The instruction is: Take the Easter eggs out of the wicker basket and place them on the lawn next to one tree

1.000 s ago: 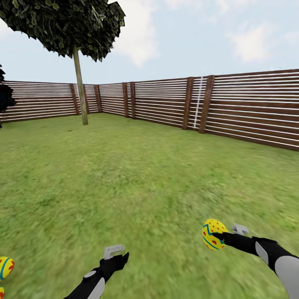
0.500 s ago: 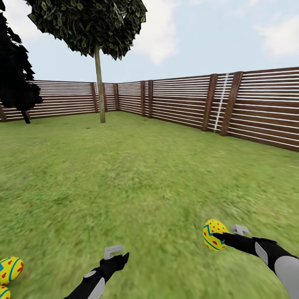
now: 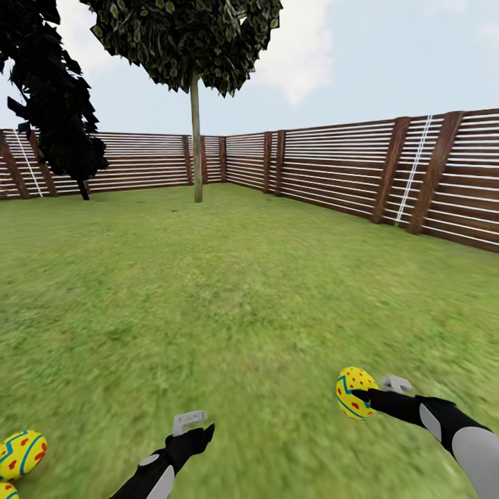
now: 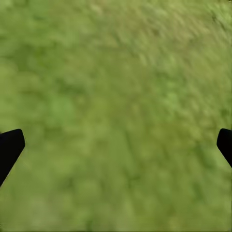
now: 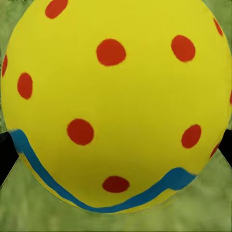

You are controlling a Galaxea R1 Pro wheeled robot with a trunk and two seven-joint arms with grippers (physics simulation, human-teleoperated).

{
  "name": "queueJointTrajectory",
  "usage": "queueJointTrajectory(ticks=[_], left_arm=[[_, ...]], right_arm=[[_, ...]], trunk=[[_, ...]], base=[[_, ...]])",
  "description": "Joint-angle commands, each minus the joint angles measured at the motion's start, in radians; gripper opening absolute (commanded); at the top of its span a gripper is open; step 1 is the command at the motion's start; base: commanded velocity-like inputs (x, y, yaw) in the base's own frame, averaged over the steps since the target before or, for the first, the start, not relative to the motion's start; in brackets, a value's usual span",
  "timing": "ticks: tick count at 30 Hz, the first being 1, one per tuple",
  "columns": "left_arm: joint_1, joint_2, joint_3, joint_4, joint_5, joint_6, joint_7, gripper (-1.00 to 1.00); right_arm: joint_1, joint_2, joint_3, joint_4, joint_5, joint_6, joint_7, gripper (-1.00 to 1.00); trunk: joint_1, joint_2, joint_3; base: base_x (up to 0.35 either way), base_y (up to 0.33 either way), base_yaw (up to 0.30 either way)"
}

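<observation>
The right end effector (image 3: pixel 362 399) is clamped on a yellow egg (image 3: pixel 355 392) with red dots, above the lawn (image 3: pixel 242 291). The left end effector (image 3: pixel 197 433) is spread apart, empty. Two more eggs (image 3: pixel 21 454) lie on the lawn left of it.

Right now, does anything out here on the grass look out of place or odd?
Two Easter eggs lie loose on the lawn at the near left, with no tree close by; the thin-trunked tree stands far off by the fence. The right gripper holds a third egg. Nothing looks spilled or damaged.
</observation>
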Motion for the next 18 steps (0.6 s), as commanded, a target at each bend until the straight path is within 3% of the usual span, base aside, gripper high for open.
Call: queueJointTrajectory(ticks=[1, 18], left_arm=[[-0.001, 0.000, -0.001, 0.004, 0.009, 0.004, -0.001, 1.00], [-0.001, 0.000, -0.001, 0.008, 0.011, 0.004, -0.001, 1.00]], right_arm=[[0.000, 0.000, -0.009, -0.002, 0.005, 0.009, 0.006, -1.00], [0.000, 0.017, -0.009, 0.009, 0.005, -0.036, -0.045, -1.00]], trunk=[[0.000, 0.000, -0.002], [0.000, 0.000, -0.013]], base=[[0.340, -0.097, 0.254], [0.340, -0.097, 0.254]])
